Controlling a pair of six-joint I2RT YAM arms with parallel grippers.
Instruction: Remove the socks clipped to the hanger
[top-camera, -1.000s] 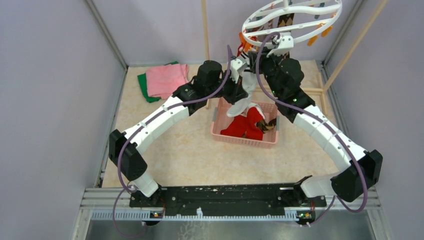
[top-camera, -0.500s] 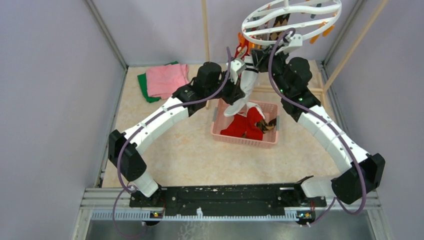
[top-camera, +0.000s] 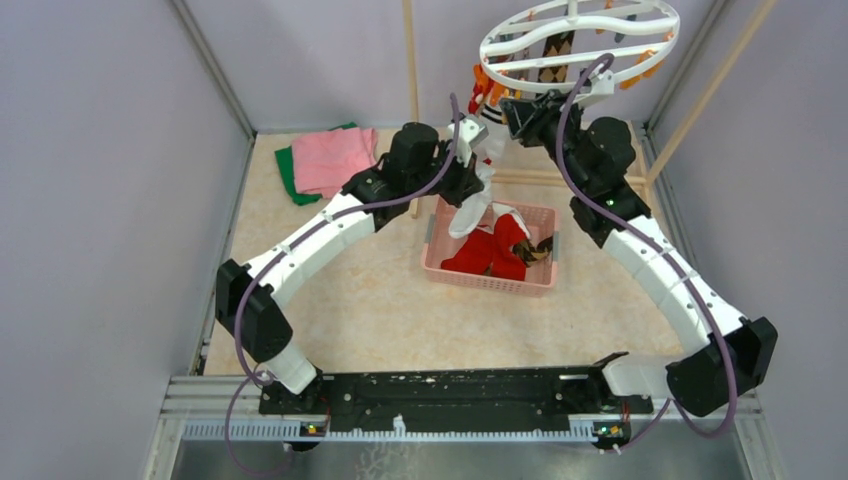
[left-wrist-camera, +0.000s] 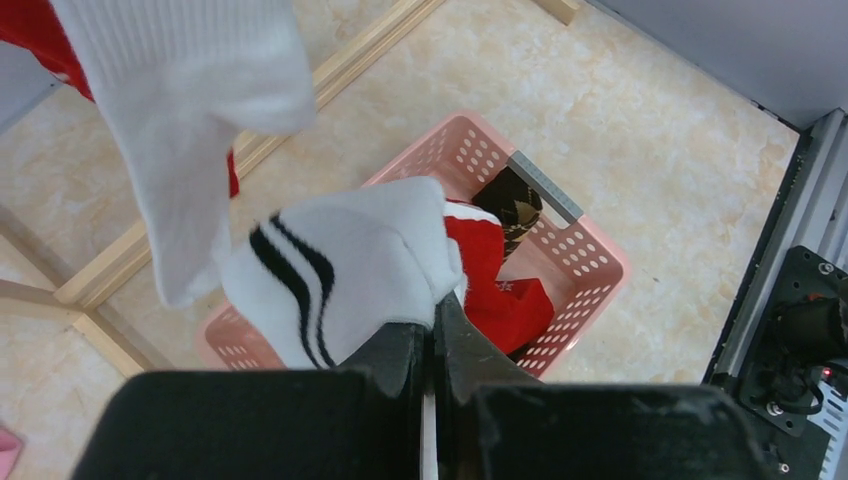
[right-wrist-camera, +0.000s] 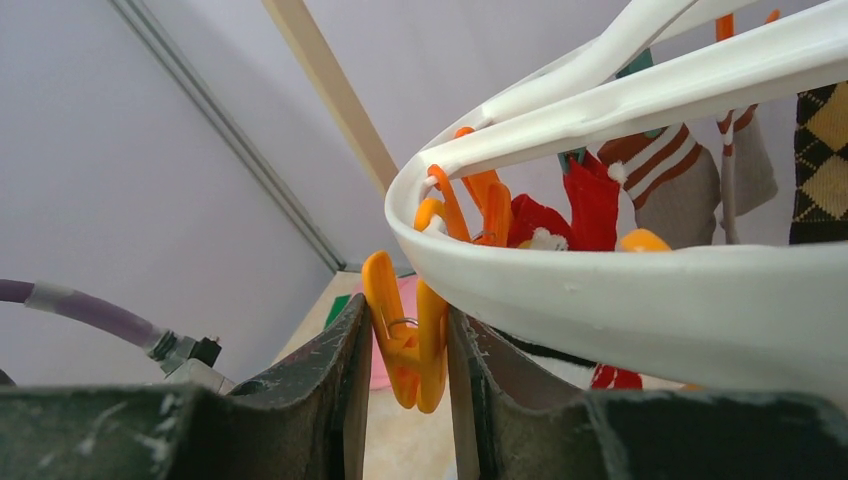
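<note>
White plastic high at the back from above: hanger (top-camera: 580, 45) on its rack, right gripper (top-camera: 517, 110) up at its near-left rim, left gripper (top-camera: 474, 172) lower, over the pink basket (top-camera: 490, 282). Hanging between them, a white striped sock (top-camera: 468, 205), long axis near upright, lower end toward the basket, probably so as to drop in. From the left wrist: jaws pressed together on that sock's fold, likely for pulling it down. From the right wrist: fingers opening on both sides of an orange clip (right-wrist-camera: 404, 335), seemingly letting it go.
</note>
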